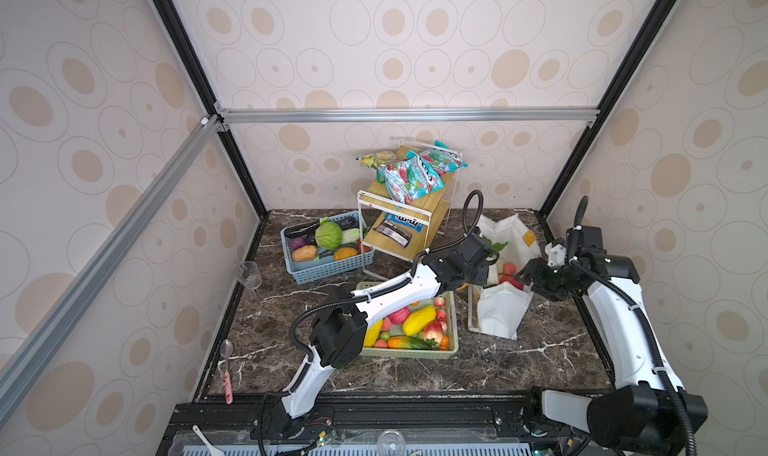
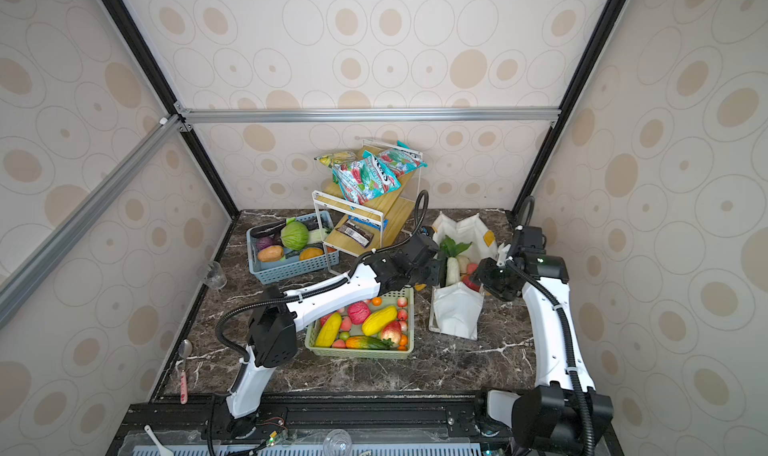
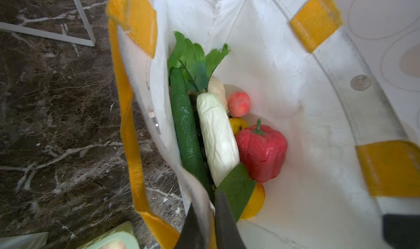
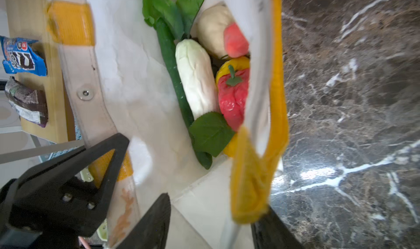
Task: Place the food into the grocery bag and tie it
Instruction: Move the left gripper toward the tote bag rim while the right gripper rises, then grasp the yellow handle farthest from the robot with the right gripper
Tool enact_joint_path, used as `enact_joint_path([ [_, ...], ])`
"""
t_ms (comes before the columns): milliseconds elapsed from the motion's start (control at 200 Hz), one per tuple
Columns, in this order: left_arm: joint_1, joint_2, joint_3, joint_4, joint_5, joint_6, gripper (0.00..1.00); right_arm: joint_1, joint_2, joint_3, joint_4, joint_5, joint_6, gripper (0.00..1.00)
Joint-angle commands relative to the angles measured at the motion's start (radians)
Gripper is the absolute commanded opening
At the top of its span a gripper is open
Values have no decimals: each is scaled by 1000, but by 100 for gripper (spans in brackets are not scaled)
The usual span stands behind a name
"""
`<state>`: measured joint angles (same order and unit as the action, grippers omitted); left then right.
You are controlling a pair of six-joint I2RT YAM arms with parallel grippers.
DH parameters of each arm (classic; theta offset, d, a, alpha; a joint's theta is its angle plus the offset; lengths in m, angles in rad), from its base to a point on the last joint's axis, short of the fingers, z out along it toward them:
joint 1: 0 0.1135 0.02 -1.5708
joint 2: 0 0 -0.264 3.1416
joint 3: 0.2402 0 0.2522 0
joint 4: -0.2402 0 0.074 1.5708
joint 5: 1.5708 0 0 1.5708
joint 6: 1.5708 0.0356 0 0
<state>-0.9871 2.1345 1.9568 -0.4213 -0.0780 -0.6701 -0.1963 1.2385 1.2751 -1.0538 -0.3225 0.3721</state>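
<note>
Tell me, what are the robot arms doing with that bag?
They're working at its open top, with toy food already in it. The left claw is pinching the rim of the white grocery bag. The right claw is open at the other side, around a yellow strap. A cucumber, red pepper and more lie inside. It isn't tied yet.

Pinches the near rim of the white grocery bag between closed jaws. Looks into its open mouth: just past the jaws, a green leaf over a yellow fruit; farther out, a cucumber, a pale white vegetable and a red pepper side by side; beyond those, a pink fruit and leafy greens. Outside the pinched wall, a yellow strap against the marble tabletop.
</note>
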Motion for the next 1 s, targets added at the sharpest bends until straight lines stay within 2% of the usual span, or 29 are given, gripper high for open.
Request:
enact_joint_path([
  [0, 17, -48, -24, -1, 0, 29, 9, -60, 5, 67, -79, -35, -40, 64],
  [140, 22, -53, -43, 3, 6, 28, 9, -95, -2, 134, -106, -58, -29, 72],
  [265, 25, -61, -61, 2, 9, 26, 9, -127, -18, 167, -104, -89, 3, 75],
  [490, 25, -84, -88, 14, 12, 24, 9, -303, -40, 148, -40, -199, 67, 76],
  [680, 26, -82, -84, 20, 36, 29, 9, -432, -52, -107, 238, -352, 283, 67],
  [800, 25, -77, -77, 23, 43, 33, 9, -442, -37, -253, 416, -429, 407, 67],
  [995, 25, -65, -48, 12, 41, 34, 9, -445, 6, -385, 567, -447, 526, 68],
])
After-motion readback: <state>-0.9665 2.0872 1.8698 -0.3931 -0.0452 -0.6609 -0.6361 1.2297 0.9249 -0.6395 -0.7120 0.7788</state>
